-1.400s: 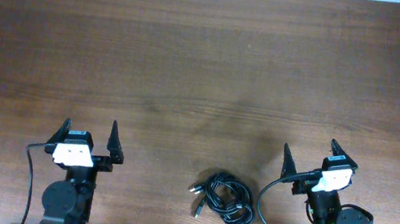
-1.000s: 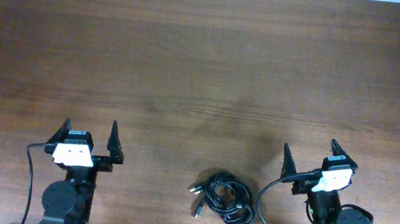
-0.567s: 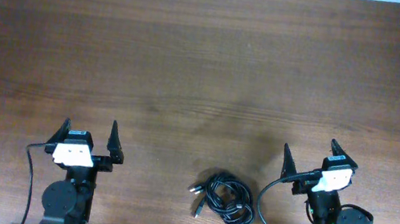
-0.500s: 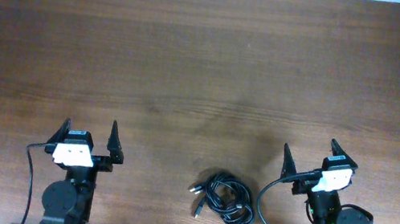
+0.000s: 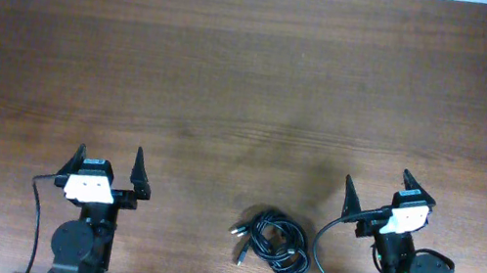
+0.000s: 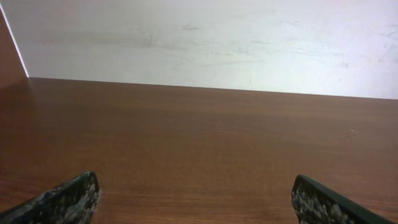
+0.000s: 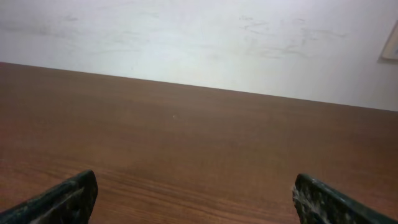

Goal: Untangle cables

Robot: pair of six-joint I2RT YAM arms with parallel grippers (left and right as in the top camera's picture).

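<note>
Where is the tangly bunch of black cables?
In the overhead view, the cables lie near the table's bottom edge, between the left end effector and the right end effector, nearer the right one.

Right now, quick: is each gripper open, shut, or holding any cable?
Left gripper: open, holding nothing.
Right gripper: open, holding nothing.
The cables lie untouched by either gripper.

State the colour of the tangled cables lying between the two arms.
The cables are black; the overhead view shows them best.
</note>
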